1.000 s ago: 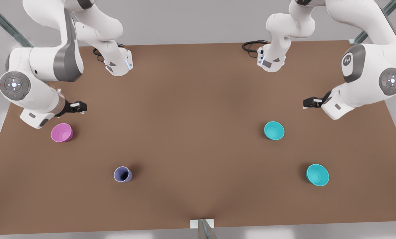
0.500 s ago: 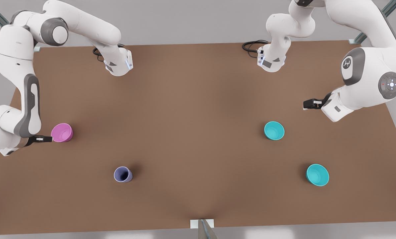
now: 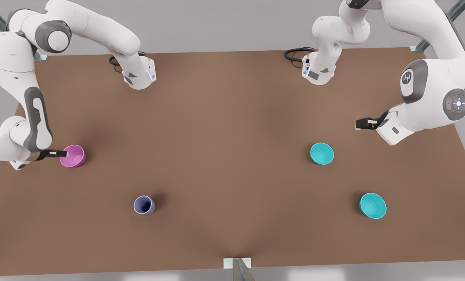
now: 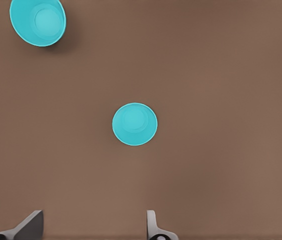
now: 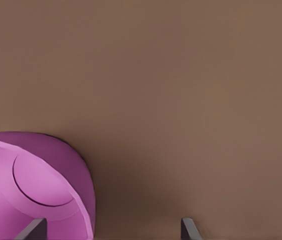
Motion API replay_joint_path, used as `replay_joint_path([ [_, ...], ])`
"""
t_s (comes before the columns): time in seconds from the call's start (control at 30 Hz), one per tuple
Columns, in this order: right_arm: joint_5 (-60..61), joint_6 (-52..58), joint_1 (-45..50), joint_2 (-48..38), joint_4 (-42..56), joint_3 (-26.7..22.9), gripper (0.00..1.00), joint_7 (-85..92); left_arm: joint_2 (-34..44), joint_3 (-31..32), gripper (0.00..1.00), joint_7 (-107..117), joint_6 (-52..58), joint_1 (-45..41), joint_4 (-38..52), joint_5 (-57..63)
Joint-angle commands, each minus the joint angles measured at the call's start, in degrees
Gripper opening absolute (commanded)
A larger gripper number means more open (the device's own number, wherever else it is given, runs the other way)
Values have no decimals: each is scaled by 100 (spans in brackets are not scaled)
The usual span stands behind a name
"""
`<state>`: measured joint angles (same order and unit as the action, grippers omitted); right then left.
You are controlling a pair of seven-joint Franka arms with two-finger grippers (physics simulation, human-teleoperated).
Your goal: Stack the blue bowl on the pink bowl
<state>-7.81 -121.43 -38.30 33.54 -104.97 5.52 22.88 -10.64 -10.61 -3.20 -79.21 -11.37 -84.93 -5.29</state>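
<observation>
While the pink bowl [image 3: 73,155] sits upright near the tabletop [image 3: 232,117] edge on the front view's left, my right pincer [image 3: 61,153] is down at its rim on the side facing that edge. Fingers are spread. In the right wrist view, one fingertip [image 5: 33,227] is over the pink bowl [image 5: 36,185] interior and the other is outside over bare tabletop, so the bowl wall lies between them. My right pincer [image 5: 111,231] is not pinching anything.

My left pincer [image 3: 358,124] hangs above the tabletop near the edge on the front view's right, fingers spread, holding nothing. In the left wrist view my left pincer [image 4: 91,227] looks down on the blue bowl [image 4: 134,124], which is apart from it.

The blue bowl [image 3: 322,153] stands upright on the tabletop, toward the edge on the front view's right, well apart from the pink bowl. The second turquoise bowl [image 3: 373,205] [image 4: 37,21] is closer to the near edge and that same side edge. The lavender cup [image 3: 144,205] stands toward the near edge, closer to the pink bowl's side, touching nothing.
</observation>
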Motion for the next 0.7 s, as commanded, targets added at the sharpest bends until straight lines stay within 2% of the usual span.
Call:
replay_joint_path([
  [0.0,166,-65,-11,-14,-77,2,100,753,0,-2,100,-23,10,4,2,1],
  [0.13,280,-39,-2,-49,-244,2,96,753,0,-2,100,-23,72,4,2,1],
  [0.23,272,-21,6,-58,-226,2,59,753,9,-2,100,-23,81,4,2,1],
  [0.37,324,233,6,-119,-138,151,21,771,0,-2,100,-23,81,4,2,10],
  [0.5,588,365,15,-119,-94,213,21,1052,0,-2,100,-23,81,48,11,10],
  [0.6,1484,1595,129,-690,-68,617,21,1069,9,-2,100,-23,81,39,11,10],
  [0.67,2301,2009,937,-1262,-252,617,21,894,0,-2,100,-23,81,39,11,10],
])
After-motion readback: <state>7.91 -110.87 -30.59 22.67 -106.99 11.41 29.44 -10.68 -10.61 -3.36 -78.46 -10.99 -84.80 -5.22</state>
